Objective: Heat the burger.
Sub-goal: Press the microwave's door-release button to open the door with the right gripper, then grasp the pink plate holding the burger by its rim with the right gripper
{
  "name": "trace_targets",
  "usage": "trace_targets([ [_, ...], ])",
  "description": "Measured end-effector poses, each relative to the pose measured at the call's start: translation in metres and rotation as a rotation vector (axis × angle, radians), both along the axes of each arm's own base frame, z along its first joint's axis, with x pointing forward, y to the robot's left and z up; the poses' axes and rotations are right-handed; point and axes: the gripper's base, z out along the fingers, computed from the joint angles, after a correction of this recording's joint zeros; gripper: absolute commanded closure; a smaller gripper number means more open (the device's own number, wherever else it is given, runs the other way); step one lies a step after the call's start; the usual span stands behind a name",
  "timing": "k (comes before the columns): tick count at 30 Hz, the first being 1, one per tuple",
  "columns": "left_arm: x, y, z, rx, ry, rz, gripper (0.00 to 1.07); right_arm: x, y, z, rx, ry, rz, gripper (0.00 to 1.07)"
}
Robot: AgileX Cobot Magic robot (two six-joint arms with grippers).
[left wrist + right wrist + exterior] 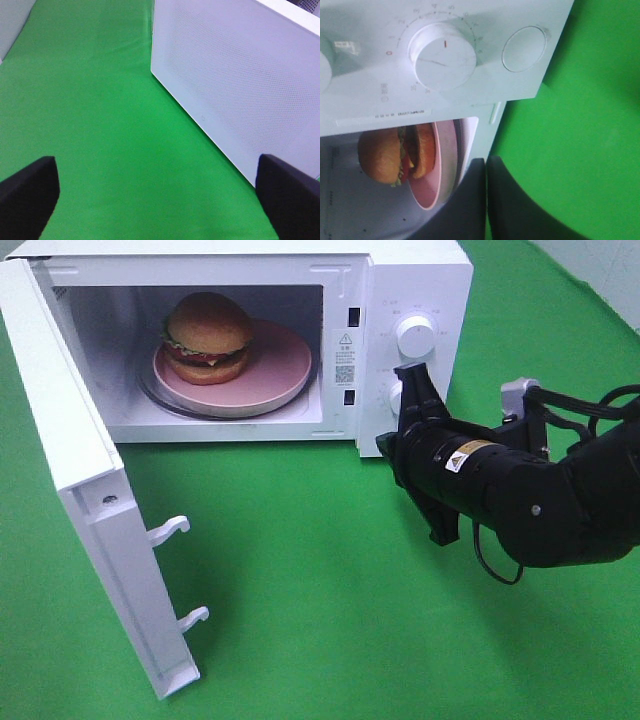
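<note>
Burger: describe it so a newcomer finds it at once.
A white microwave stands with its door swung open. Inside lies a pink plate, and the burger sits on its left part. It is the only food: glossy brown bun, lettuce, tomato.

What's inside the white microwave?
A burger sits on a pink plate; the door stands open. The burger covers the part of the plate beneath it, so that spot cannot be seen.

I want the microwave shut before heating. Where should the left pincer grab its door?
Probably the free edge of the door, between the latch hooks, from the near end with the open left pincer straddling its thickness. It stands wide open; that edge is farthest from the hinge.
</note>
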Motion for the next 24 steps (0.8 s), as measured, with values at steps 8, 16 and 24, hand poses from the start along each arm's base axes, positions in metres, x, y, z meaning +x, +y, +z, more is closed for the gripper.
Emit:
trace_targets([
  [8,0.0,0.0,0.0,0.0,0.0,0.0,0.07,-0.008,0.0,0.019,-0.186,-0.027,0.155,1.07],
  [16,0.0,0.0,0.0,0.0,0.0,0.0,0.07,-0.015,-0.002,0.031,-0.31,-0.044,0.268,1.07],
  [24,0.0,0.0,0.0,0.0,0.0,0.0,0.07,-0.027,-0.003,0.043,-0.472,-0.052,0.435,1.06],
])
